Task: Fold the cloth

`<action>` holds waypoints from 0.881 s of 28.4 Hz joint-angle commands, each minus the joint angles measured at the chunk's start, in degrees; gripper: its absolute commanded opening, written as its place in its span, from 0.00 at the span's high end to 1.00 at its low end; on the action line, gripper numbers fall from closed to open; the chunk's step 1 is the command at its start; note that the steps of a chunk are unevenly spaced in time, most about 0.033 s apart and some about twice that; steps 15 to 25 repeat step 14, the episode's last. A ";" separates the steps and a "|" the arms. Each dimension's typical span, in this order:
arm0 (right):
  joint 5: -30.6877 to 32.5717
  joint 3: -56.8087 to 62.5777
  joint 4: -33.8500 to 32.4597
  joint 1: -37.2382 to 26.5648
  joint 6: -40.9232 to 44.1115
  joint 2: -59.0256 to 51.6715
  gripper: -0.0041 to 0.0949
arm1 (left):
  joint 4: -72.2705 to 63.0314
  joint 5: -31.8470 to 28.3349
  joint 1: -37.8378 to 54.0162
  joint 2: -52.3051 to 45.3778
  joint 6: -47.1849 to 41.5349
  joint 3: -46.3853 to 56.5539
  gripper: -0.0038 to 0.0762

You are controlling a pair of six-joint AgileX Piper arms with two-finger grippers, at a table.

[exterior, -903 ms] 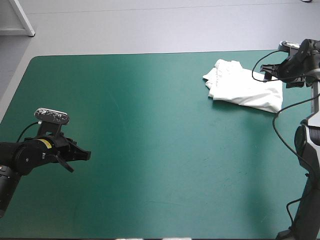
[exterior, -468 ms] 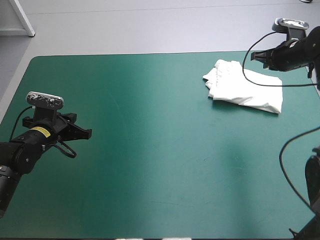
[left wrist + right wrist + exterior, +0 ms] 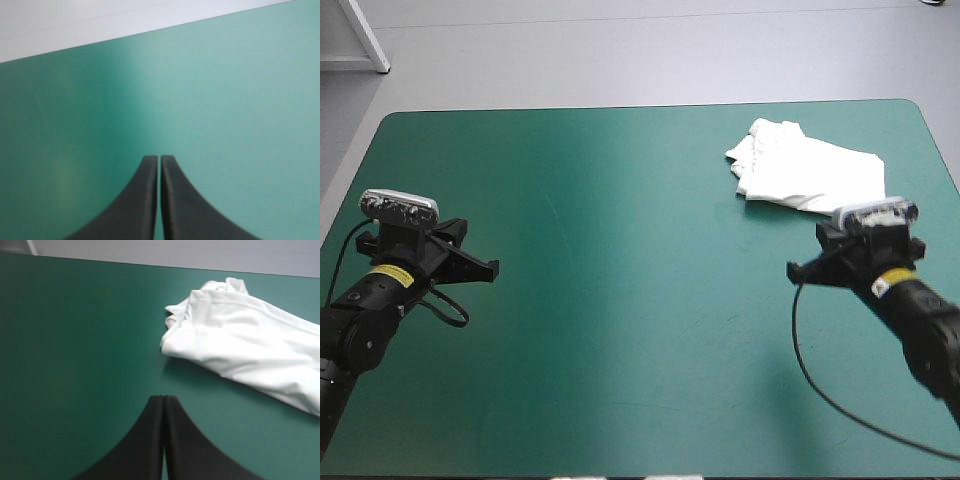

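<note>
The white T-shirt [image 3: 810, 172] lies as a folded bundle on the teal-green cover [image 3: 620, 300], near the far right corner. In the right wrist view the T-shirt [image 3: 245, 345] is ahead of my right gripper [image 3: 164, 399] and off to one side. That gripper is shut and empty, a short way clear of the cloth on its near side. At the table's left side my left gripper [image 3: 159, 160] is shut on nothing, its black fingers pointing over bare cover toward the far edge.
Bare teal-green cover stretches between the two arms and across the near half of the table. The far edge of the table [image 3: 150, 32] shows ahead of the left gripper, with pale floor beyond it.
My right arm has swung from the T-shirt's far right edge to the near side of the bundle. My left arm has turned a little toward the far edge. The T-shirt has not moved.
</note>
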 commanded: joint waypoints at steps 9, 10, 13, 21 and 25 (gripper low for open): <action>-5.53 25.74 -4.69 0.10 -0.54 -21.32 0.98 | -1.26 -8.99 -0.07 -9.92 0.61 18.82 0.93; -4.36 27.14 -4.57 0.10 -0.54 -21.42 0.98 | -1.82 -8.57 -0.07 -11.27 0.95 20.17 0.93; -5.48 28.59 -4.40 0.10 -0.54 -21.42 0.98 | -3.35 -5.47 -0.07 -17.42 1.49 23.82 0.93; -5.48 28.59 -4.40 0.10 -0.54 -21.42 0.98 | -3.35 -3.61 -0.07 -19.06 1.49 24.58 0.93; -5.48 28.59 -4.40 0.10 -0.54 -21.42 0.98 | -3.35 -3.61 -0.07 -19.06 1.49 24.58 0.93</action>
